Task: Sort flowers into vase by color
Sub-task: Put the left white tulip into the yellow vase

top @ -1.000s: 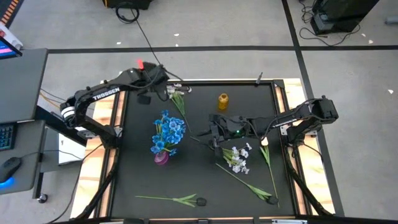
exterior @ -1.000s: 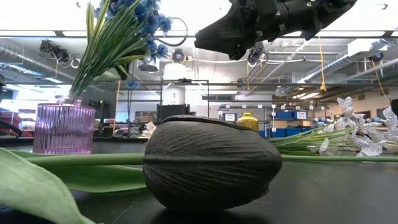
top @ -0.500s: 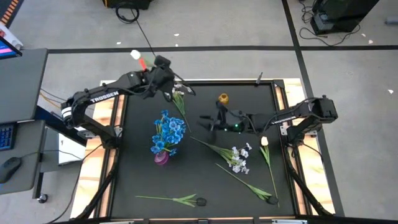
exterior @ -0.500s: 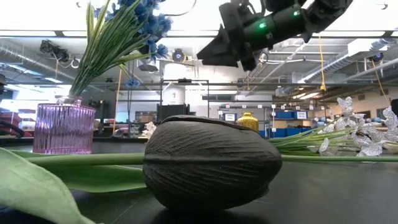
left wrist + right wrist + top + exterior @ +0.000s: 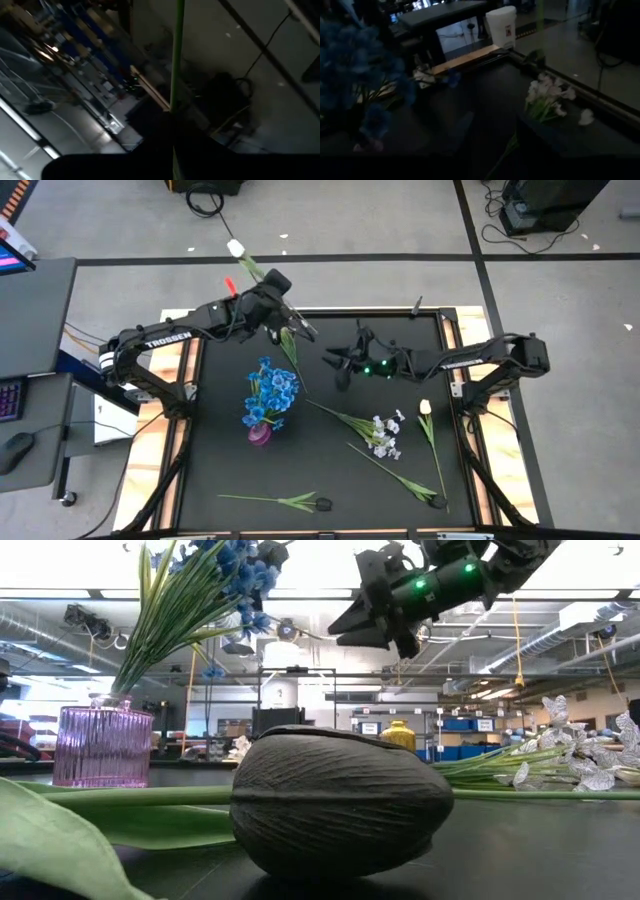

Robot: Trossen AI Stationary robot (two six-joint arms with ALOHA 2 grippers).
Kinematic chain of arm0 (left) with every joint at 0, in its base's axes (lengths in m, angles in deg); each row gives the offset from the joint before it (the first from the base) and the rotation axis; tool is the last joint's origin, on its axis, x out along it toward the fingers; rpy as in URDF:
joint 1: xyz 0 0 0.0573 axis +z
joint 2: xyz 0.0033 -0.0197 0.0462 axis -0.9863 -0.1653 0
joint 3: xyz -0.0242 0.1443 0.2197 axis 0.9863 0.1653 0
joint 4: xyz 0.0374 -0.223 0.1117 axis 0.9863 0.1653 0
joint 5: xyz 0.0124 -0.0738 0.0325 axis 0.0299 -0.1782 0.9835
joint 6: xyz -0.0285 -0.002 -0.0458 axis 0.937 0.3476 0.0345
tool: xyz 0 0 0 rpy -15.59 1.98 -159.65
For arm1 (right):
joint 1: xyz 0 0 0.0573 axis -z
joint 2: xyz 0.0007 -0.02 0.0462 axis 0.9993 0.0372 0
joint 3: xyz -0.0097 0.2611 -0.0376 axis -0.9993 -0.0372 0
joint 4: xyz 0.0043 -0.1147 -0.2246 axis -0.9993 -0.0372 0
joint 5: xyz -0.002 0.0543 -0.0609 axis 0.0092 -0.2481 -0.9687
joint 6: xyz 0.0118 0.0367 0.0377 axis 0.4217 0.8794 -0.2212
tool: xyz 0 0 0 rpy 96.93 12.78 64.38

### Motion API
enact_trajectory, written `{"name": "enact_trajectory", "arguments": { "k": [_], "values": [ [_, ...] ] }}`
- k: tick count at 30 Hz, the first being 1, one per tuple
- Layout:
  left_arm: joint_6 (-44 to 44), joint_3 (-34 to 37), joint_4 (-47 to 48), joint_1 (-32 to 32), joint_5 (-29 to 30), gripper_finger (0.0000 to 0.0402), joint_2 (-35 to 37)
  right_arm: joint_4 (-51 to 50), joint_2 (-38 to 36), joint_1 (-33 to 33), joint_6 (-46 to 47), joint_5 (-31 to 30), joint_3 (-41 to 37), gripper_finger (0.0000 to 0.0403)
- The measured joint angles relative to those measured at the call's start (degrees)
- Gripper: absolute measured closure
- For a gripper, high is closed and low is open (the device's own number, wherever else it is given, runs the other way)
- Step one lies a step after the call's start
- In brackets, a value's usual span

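Tulip point(image 5: 237, 249) overhead, stem point(image 5: 176, 55) only wrist-side

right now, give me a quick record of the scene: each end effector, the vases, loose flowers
left end effector: shut on white tulip, lifted past the table's far edge
right end effector: open, empty, above table centre
pink vase: holds blue flowers
yellow vase: hidden under right arm in high view
loose on table: white blossom spray, another white tulip bud, dark tulip
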Motion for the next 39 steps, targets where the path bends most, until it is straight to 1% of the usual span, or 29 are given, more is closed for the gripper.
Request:
{"name": "enact_trajectory", "arguments": {
  "k": [5,10,14,18,24,26,34,37,39],
  "values": [
    [-4.4,0.0,-4.9,-2.0,-0.1,0.0395,0.0,-2.2,-5.4,2.4,-0.6,0.0,0.0,0.025],
    [-7.5,0.0,-10.0,-5.0,-3.9,0.0395,0.0,-0.8,-9.7,4.3,-3.2,0.0,0.0,0.025],
    [-9.6,0.0,-10.4,-7.6,-5.9,0.0395,0.0,-0.5,-12.1,5.7,-3.1,0.7,0.0,0.025],
    [-11.5,0.0,-11.2,-11.2,-8.3,0.0395,0.0,0.2,-13.5,7.2,-0.6,5.0,0.0,0.025],
    [-12.9,0.0,-13.3,-16.4,-16.7,0.0395,0.0,5.3,-13.8,9.3,4.2,15.7,0.0,0.025],
    [-12.9,0.0,-13.2,-17.8,-18.9,0.0395,0.0,6.8,-13.8,9.8,5.6,18.2,0.0,0.025],
    [-13.3,0.0,-14.0,-20.4,-21.5,0.0395,-0.5,12.2,-13.0,10.6,13.2,25.1,0.0,0.025],
    [-13.3,0.0,-14.7,-20.5,-23.2,0.0395,-0.5,13.4,-12.2,10.6,15.6,26.7,0.0,0.025],
    [-13.3,0.0,-15.4,-20.5,-23.4,0.0395,-0.5,13.6,-11.8,10.3,16.3,27.2,0.0,0.025]
  ]
}}
